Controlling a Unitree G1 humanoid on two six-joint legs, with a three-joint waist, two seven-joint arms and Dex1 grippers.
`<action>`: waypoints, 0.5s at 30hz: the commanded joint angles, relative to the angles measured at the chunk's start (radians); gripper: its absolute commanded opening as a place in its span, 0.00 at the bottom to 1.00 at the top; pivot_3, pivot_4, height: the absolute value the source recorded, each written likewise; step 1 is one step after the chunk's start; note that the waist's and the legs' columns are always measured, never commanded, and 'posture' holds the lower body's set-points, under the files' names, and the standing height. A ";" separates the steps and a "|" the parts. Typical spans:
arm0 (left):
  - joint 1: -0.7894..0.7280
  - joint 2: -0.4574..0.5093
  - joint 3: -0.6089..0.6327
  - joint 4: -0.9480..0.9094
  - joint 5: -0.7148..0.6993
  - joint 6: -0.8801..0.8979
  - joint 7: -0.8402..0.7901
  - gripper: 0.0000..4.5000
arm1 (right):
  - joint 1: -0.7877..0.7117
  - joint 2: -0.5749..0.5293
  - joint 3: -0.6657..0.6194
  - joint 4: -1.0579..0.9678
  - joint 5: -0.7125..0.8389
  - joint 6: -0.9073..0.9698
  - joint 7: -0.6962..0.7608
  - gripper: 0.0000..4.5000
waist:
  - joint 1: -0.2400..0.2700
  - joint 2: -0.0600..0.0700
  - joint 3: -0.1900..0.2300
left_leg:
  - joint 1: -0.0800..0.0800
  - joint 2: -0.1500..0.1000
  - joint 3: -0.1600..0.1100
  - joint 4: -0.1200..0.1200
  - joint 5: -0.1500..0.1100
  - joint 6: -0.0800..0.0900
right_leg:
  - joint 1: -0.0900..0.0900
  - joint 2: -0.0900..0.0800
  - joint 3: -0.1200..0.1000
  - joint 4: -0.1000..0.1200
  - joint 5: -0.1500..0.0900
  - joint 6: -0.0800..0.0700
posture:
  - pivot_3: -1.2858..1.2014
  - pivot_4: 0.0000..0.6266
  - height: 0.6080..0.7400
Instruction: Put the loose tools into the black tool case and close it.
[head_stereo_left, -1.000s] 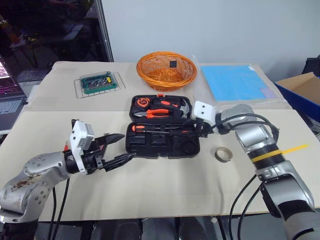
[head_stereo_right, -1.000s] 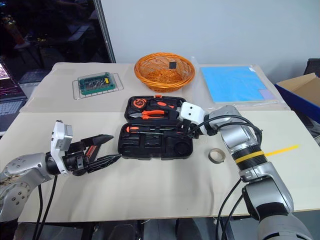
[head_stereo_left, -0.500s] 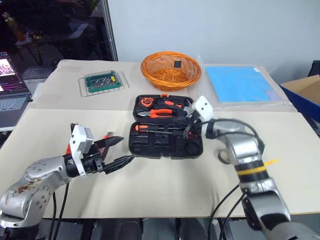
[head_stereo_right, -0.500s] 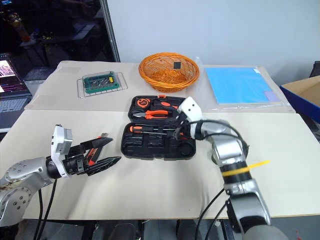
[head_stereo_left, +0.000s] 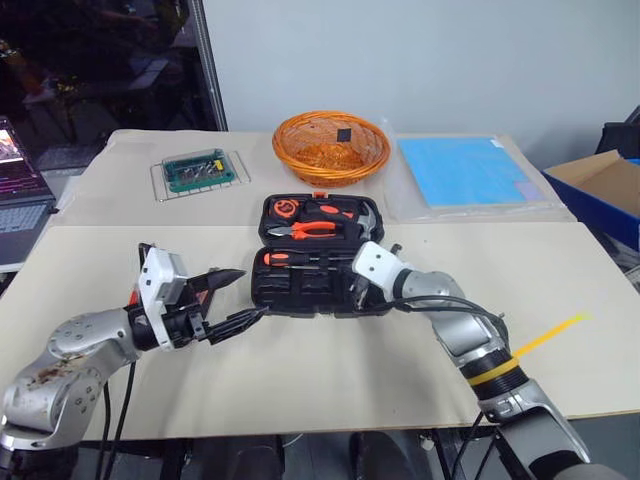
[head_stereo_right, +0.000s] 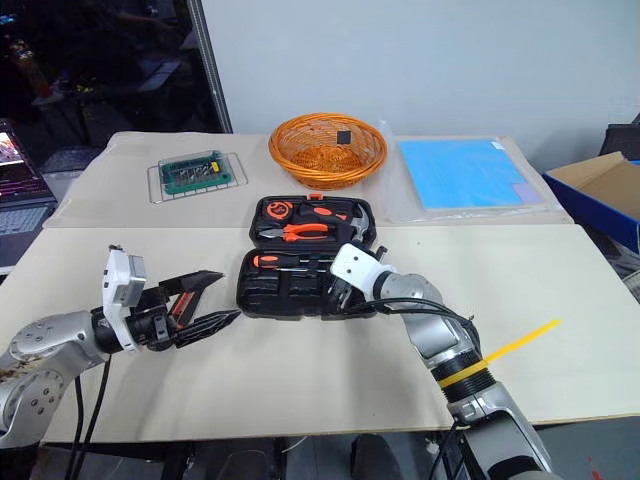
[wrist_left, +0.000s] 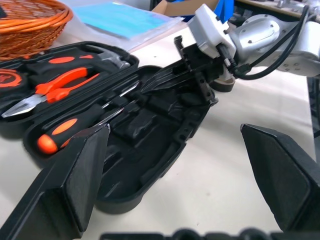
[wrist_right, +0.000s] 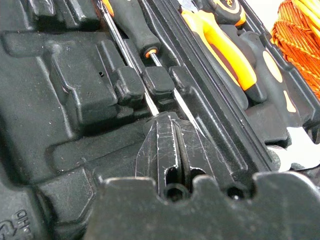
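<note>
The black tool case lies open at the table's middle. Its near half holds two orange-and-black screwdrivers, whose shafts run side by side. My right gripper is shut and empty, its tips down in the near half right at the screwdriver shafts. My left gripper hovers open and level just left of the case, nothing between its fingers. A small grey tape roll peeks out behind the right wrist. Something orange shows behind the left fingers; which tool it is I cannot tell.
The case's far half holds orange-handled pliers, a hammer and a tape measure. Behind stand an orange wire basket, a green board on a rack and a blue sheet. A yellow strip is tied round my right arm.
My right gripper has shut and swung left and down from the case's right end into its near half; its arm now covers the tape roll. The left gripper has stayed put.
</note>
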 joint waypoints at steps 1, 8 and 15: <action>0.011 -0.047 0.088 0.034 0.087 -0.011 0.196 1.00 | 0.010 0.011 -0.178 -0.270 0.273 0.094 0.057 0.02 | 0.001 0.001 0.001 | -0.002 0.000 0.000 0.000 0.000 0.000 | -0.002 0.000 0.000 0.000 0.005 0.002 | 0.52 0.24 1.00; 0.024 -0.018 0.193 0.039 0.152 0.251 0.461 1.00 | 0.198 -0.231 -0.332 -0.632 0.615 0.333 0.260 0.41 | 0.024 0.000 0.000 | -0.008 -0.001 -0.004 -0.001 -0.002 0.001 | -0.003 -0.001 -0.004 -0.003 0.004 0.002 | 0.52 0.24 1.00; 0.033 0.038 0.235 0.106 0.212 0.454 0.556 1.00 | 0.275 -0.355 -0.372 -0.720 0.718 0.343 0.320 0.95 | 0.010 -0.001 0.001 | -0.005 0.000 -0.002 -0.001 -0.004 -0.001 | -0.004 -0.001 -0.004 -0.003 -0.002 0.000 | 0.52 0.24 1.00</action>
